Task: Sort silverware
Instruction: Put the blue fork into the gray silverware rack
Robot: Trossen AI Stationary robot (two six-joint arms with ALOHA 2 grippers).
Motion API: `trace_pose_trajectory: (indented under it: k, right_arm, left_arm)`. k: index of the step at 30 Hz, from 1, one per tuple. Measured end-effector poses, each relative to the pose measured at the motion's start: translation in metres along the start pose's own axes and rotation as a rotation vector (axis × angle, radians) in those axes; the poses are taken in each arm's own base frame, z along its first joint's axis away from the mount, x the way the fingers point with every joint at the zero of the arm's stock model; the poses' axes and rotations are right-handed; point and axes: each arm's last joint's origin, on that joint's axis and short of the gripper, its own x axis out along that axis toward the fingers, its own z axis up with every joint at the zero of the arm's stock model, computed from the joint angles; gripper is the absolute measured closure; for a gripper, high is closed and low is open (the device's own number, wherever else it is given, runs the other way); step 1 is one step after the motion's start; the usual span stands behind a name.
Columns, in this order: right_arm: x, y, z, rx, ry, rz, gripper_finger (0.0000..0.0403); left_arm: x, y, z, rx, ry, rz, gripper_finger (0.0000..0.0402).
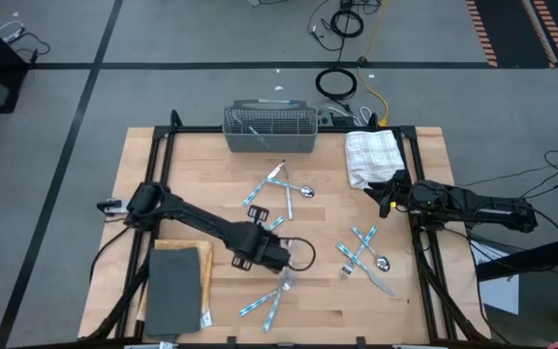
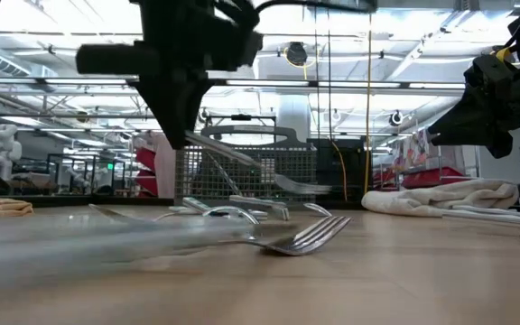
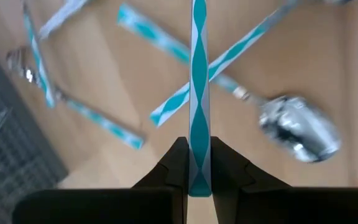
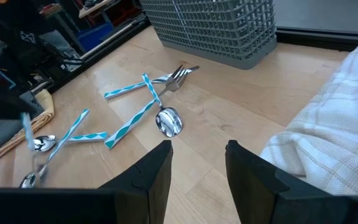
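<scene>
**Left pincer grips one utensil above the table**

Here the left pincer (image 3: 199,165) is clenched on the blue-and-white handle of one utensil (image 3: 199,93), above the middle of the table (image 1: 163,174). The rest of the silverware (image 1: 361,254) lies scattered on the wood. The right pincer (image 4: 197,165) hangs released beside the folded cloth (image 1: 371,155), near the table's right edge. A grey mesh basket (image 1: 269,131) stands at the far edge.

I see blue-and-white-handled silverware (image 1: 284,189) in loose clusters on the table: crossed pieces mid-table, more at right (image 1: 364,254), some near the front edge (image 1: 269,302). One piece (image 3: 199,93) is clamped by its handle.
</scene>
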Motion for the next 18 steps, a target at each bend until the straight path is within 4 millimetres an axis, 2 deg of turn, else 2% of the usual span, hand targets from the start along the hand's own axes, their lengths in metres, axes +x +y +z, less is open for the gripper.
trace_pose_trajectory:
  k: [6, 11, 15, 18]
  right_arm:
    - [0.000, 0.000, 0.000, 0.000, 0.000, 0.000, 0.0264]
    - [0.000, 0.000, 0.000, 0.000, 0.000, 0.000, 0.0264]
    - [0.000, 0.000, 0.000, 0.000, 0.000, 0.000, 0.0264]
    - [0.000, 0.000, 0.000, 0.000, 0.000, 0.000, 0.0264]
  left_arm:
    - [0.003, 0.011, -0.008, -0.030, 0.080, 0.067, 0.0361]
    - [0.005, 0.025, -0.007, -0.117, 0.082, 0.097, 0.0361]
    - [-0.006, 0.046, 0.000, -0.280, -0.013, 0.162, 0.0361]
    - [-0.019, 0.073, 0.005, -0.458, -0.164, 0.235, 0.0361]
